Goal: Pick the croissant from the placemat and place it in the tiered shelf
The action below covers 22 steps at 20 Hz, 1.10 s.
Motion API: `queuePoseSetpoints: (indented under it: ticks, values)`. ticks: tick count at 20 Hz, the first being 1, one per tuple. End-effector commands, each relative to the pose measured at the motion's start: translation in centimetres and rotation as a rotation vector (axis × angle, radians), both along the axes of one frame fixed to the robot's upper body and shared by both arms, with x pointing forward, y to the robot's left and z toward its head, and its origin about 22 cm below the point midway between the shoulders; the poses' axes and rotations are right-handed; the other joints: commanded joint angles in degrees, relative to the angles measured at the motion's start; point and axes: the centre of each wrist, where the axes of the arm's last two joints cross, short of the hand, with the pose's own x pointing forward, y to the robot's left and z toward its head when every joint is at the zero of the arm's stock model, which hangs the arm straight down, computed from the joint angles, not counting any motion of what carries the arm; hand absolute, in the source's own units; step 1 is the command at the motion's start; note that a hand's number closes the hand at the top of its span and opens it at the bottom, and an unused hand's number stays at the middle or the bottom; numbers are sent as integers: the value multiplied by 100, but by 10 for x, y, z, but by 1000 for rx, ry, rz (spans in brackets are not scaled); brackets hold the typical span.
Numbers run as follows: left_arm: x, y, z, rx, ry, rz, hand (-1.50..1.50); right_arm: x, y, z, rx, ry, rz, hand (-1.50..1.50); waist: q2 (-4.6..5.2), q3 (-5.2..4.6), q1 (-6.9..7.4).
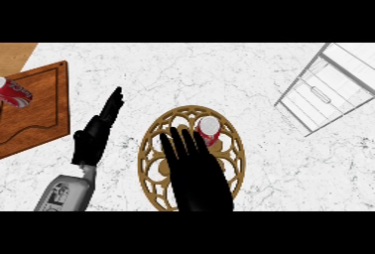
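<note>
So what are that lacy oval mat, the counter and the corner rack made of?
The mat looks like cut wood, matte tan, pierced with openwork. The counter seems white marble with grey veins. The rack is probably thin pale metal wire, see-through.

The right robot hand [196, 173], fingers straight, is over the gold placemat [192, 107] beside a red can [209, 130], with the left robot hand [93, 139] open alongside and the wire shelf [330, 84] at upper right.
</note>
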Motion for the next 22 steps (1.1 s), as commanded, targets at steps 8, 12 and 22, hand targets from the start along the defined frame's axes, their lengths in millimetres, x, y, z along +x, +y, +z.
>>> queuePoseSetpoints:
  ticks: [8,12,22]
  values:
    - [1,19,-2,10,-8,1,0,2,14,-24,-98,38,-77,-150,2,-1,16]
    - [3,0,-12,-5,-1,-5,0,-2,13,-47,-99,21,-66,-150,4,0,-6]
    - [3,3,2,-4,-4,0,0,31,0,-57,-127,41,-99,-150,2,1,3]
